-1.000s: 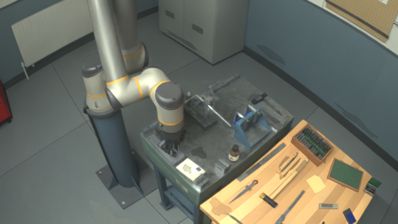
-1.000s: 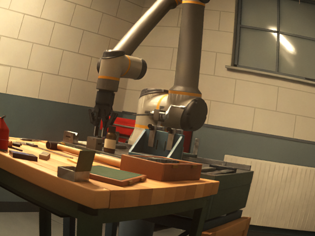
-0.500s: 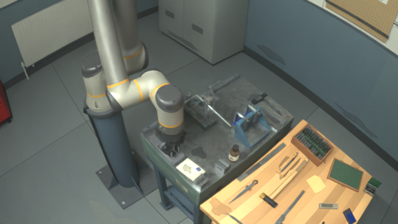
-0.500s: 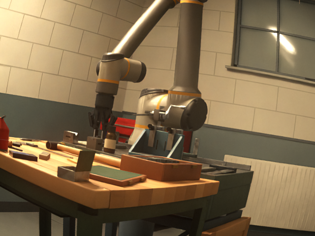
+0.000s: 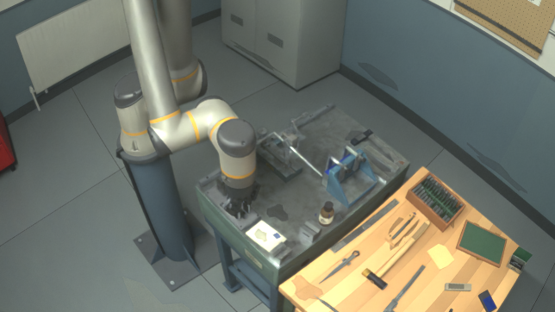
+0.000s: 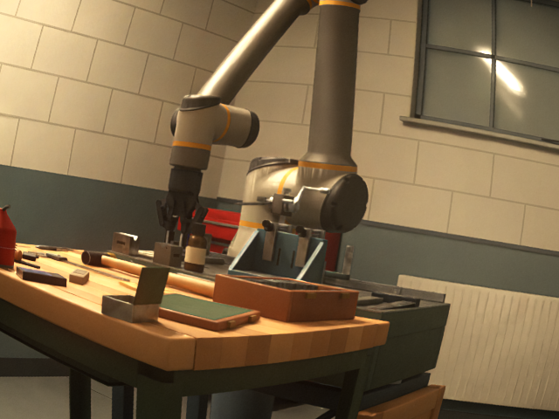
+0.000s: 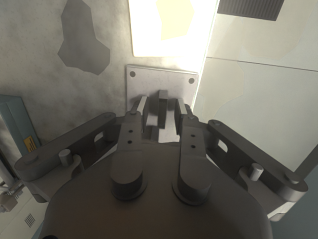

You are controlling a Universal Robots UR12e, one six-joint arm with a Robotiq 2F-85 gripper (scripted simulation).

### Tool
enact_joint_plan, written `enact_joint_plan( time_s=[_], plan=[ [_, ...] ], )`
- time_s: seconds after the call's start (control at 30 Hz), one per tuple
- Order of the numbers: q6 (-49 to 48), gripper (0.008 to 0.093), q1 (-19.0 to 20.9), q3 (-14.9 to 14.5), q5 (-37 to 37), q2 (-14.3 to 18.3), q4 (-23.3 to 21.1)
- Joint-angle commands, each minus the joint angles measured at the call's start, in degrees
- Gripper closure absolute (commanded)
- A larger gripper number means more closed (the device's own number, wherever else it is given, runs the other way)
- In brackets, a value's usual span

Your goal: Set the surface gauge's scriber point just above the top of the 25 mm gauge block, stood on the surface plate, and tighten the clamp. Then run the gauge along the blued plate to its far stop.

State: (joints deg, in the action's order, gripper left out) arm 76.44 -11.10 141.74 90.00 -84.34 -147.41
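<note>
The gauge block (image 7: 161, 109), a thin dark steel slab, stands on edge on a small grey tray (image 7: 161, 84) at the near left corner of the surface plate. My gripper (image 7: 161, 113) hangs straight down over it, open, with one finger on each side of the block and holding nothing. The surface gauge (image 5: 282, 148) sits toward the back of the plate, its long scriber arm (image 5: 307, 163) reaching to the blued plate (image 5: 344, 169) held in a blue angle fixture (image 5: 351, 179).
The near left edge of the surface plate (image 5: 215, 202) runs close to my gripper. A white pad (image 5: 266, 236), a small steel block (image 5: 310, 232) and a brown bottle (image 5: 327, 213) lie along the front. The wooden bench (image 5: 405, 258) with tools adjoins on the right.
</note>
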Motion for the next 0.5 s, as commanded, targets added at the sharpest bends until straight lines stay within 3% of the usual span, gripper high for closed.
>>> enact_joint_plan(
  time_s=[0.0,0.2,0.47],
  plan=[
    [0.0,0.0634,0.0,0.0,0.0,0.0,0.0],
    [0.0,0.0634,0.0,0.0,0.0,0.0,0.0],
    [0.0,0.0789,0.0,0.0,0.0,0.0,0.0]
  ],
)
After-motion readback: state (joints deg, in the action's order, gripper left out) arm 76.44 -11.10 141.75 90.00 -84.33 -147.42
